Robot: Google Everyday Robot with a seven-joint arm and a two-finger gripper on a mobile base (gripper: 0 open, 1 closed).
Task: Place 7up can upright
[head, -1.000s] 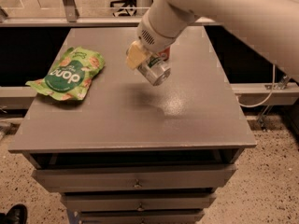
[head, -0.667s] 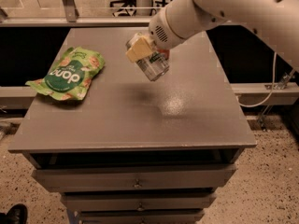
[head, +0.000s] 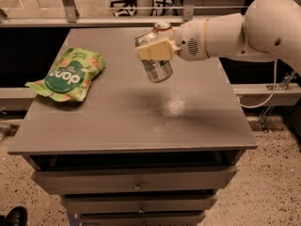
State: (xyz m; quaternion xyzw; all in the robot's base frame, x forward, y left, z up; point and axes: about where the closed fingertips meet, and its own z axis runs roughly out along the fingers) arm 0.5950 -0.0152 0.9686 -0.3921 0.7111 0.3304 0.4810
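Observation:
My gripper (head: 154, 50) is shut on the silver 7up can (head: 155, 65) and holds it in the air above the back middle of the grey table (head: 131, 126). The can is close to upright, tilted slightly, with its lower end hanging below the cream-coloured fingers (head: 155, 48). The white arm comes in from the right. An orange-red can (head: 162, 26) stands on the table just behind the gripper, partly hidden by it.
A green snack bag (head: 69, 74) lies on the left side of the table. Drawers sit under the table top. A railing and office chairs are behind the table. A cable hangs at the right.
The arm has swung to reach in from the right, and the can has turned from a strong tilt to nearly upright. The orange-red can behind it has come into view.

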